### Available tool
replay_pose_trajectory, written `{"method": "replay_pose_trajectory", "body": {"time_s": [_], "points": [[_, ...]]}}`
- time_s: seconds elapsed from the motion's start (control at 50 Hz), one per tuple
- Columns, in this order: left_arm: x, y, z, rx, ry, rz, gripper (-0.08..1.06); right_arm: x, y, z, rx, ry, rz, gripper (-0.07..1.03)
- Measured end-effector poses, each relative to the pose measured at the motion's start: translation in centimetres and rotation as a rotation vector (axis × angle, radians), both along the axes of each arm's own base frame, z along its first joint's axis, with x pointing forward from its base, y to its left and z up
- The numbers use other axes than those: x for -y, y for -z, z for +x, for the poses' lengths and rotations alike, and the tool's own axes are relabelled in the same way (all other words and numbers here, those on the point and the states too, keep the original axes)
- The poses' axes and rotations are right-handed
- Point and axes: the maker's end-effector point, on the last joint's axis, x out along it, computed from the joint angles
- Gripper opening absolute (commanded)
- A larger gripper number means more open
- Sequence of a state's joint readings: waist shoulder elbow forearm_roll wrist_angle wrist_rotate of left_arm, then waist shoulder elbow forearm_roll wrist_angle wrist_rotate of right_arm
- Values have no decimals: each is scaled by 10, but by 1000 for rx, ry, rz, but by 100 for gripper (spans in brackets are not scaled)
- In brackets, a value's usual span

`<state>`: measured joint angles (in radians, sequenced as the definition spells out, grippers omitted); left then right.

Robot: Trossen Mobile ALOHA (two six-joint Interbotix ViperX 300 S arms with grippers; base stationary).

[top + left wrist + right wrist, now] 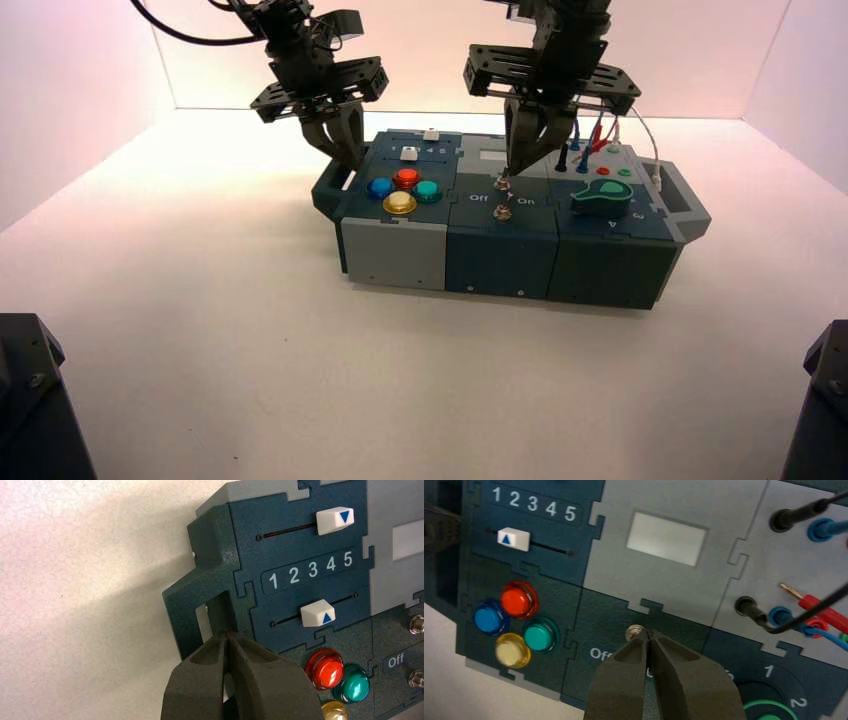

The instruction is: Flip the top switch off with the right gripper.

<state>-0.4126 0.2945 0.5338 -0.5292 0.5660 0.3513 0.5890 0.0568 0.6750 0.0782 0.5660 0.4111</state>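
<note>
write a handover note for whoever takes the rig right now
Right hand: shut, its tips right by the top switch on the box's dark middle panel; whether they touch it cannot be told.
Left hand: shut, idle over the handle at the box's left end.
Done: right hand brought to the switch.
Left: flip the top switch to "Off", if it is not there already; its lever is hidden, so check first.

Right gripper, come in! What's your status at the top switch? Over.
Right gripper shut, tips at the top metal toggle switch. Left gripper shut, over box's left handle. Nothing seen blocking. Over.
</note>
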Motion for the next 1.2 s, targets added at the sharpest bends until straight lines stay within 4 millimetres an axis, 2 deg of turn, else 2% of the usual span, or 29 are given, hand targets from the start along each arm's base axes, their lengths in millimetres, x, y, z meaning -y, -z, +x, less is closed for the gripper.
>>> {"method": "replay_pose_trajectory", "body": {"time_s": [0.24, 0.32, 0.4, 0.58, 0.86, 1.06, 1.2], "points": [[-2, 0, 1, 2, -2, 3, -3, -9, 3, 4, 0, -15, 0, -2], [-1, -1, 1, 6, -1, 2, -3, -27, 0, -1, 11, -54, 17, -2], [0, -1, 2, 11, -1, 1, -3, -32, 1, -5, 6, -70, 15, -2], [-1, -2, 1, 12, 1, 2, -3, -30, -3, -4, 9, -61, 19, -2], [-4, -7, -5, -4, 50, 25, -3, -29, -22, -6, 34, -66, 37, -2], [-5, -10, -13, -20, 84, 47, -3, -27, -26, -10, 38, -70, 40, -2], [-10, -21, -17, -30, 106, 68, -3, -20, -25, -18, 34, -79, 30, -2]]}}
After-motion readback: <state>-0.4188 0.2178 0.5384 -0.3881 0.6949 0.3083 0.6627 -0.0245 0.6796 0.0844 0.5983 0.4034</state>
